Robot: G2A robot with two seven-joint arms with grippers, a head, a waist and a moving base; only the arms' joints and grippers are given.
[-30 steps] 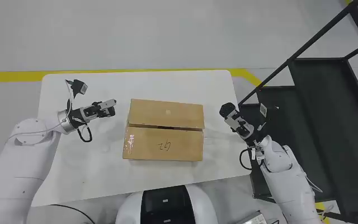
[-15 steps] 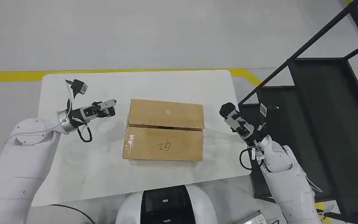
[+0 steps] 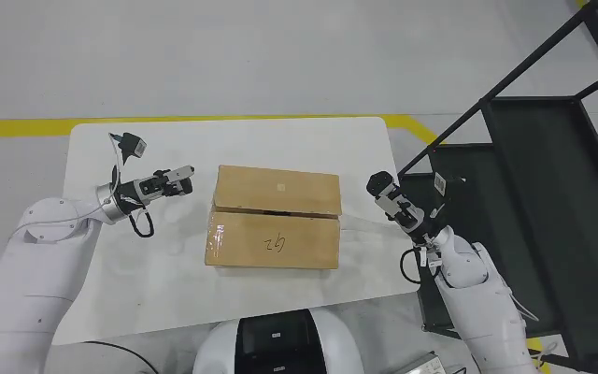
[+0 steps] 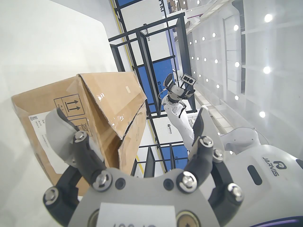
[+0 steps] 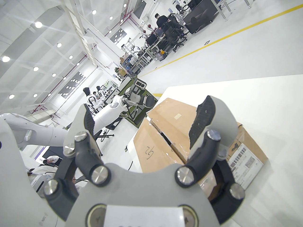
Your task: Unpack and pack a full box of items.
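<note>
Left end effector (image 4: 129, 116): fingers spread, holding nothing; just off the box's left end, not touching it.
Right end effector (image 5: 145, 106): fingers also spread, nothing between them; off the box's right end and apart from it, near the worktop's right edge.
Box (image 3: 276, 217): mid-worktop, lying flat with its long side across; two top flaps meet at a lengthwise seam.
Top view: flaps look flat and shut, with a scribbled mark on the nearer one.
Left wrist view: the left end face carries arrow marks and a label; here the flaps gape a little at the seam, and the tape seems torn, though perhaps not along its whole length.
Right wrist view: the right end face carries a barcode label; glossy tape runs along the seam.
Worktop (image 3: 140, 280): white, with rounded corners.
Rack (image 3: 533, 159): black metal, just beside the worktop's right edge.
Floor line (image 3: 234, 119): yellow, behind the far edge.
Room: large white hall with rows of ceiling lamps, blue panels behind the rack, and benches far off.
</note>
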